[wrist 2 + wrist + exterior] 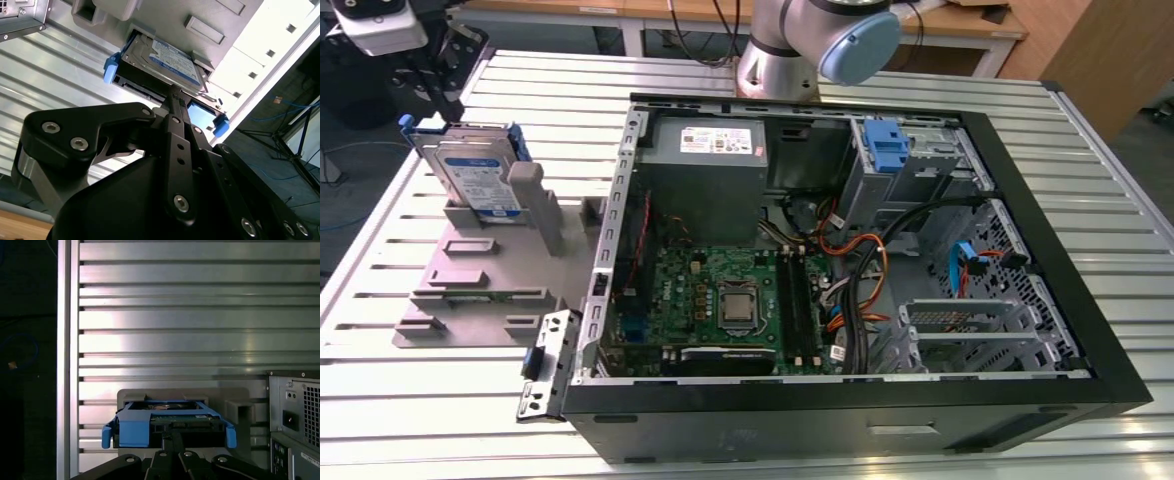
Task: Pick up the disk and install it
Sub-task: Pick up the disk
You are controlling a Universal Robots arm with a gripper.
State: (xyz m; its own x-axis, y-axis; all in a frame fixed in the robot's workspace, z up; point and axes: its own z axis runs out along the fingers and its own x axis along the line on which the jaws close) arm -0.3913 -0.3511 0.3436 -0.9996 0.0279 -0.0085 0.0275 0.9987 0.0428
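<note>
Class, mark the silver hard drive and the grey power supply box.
Silver rectangular hard drive in blue carrier (474, 178): exterior view, label face.
Grey metal power supply box (716, 140): exterior view, white sticker.

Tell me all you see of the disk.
The disk is a flat silver drive with a blue-and-white label, clipped in a blue plastic frame. It stands on edge in the grey holder, on the exterior view's left of the open computer case. The gripper is right at its upper edge; whether they touch is unclear.
</note>
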